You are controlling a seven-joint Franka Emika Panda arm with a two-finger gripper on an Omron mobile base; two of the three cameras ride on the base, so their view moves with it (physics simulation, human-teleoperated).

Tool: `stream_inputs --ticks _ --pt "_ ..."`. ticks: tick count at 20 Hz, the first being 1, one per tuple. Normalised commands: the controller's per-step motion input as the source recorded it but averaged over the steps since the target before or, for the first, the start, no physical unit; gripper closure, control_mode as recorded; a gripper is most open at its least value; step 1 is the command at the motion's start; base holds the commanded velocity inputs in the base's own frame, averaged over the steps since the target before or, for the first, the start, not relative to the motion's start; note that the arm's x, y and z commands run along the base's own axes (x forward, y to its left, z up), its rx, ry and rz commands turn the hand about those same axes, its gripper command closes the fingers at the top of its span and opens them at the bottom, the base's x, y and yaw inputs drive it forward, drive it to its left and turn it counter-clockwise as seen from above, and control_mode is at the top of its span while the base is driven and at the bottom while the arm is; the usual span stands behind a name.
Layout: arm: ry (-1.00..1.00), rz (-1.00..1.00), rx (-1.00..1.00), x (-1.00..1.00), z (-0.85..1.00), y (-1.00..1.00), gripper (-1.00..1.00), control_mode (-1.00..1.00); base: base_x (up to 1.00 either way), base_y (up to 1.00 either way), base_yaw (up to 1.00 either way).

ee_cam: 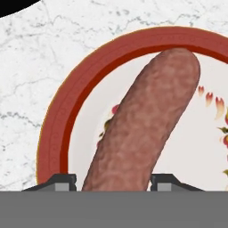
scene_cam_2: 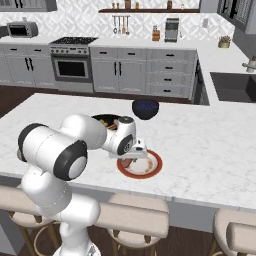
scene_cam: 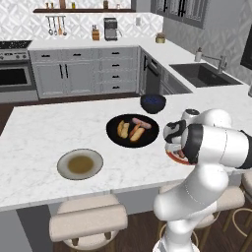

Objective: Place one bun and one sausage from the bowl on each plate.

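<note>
The jaws were clamped on a reddish-brown sausage [ee_cam: 144, 129] just above the red-orange-rimmed, beige-centred round plate [scene_cam_2: 154, 170] on the white marble bench [scene_cam: 39, 133], near the wide black bowl [scene_cam: 112, 129] of buns and sausages.

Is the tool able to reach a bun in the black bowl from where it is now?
Probably yes, but not yet: the tool is over the red-rimmed plate with a sausage between its tips. The black bowl lies close beside, its buns uncovered.
</note>
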Motion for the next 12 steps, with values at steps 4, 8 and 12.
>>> stream_inputs --ticks 4,8,12 --pt "0.00 0.00 0.00 0.00 0.00 0.00 1.00 -1.00 0.00 0.00 0.00" --pt "0.00 0.00 0.00 0.00 0.00 0.00 -1.00 -1.00 0.00 0.00 0.00" --pt "0.00 0.00 0.00 0.00 0.00 0.00 -1.00 -1.00 0.00 0.00 0.00"
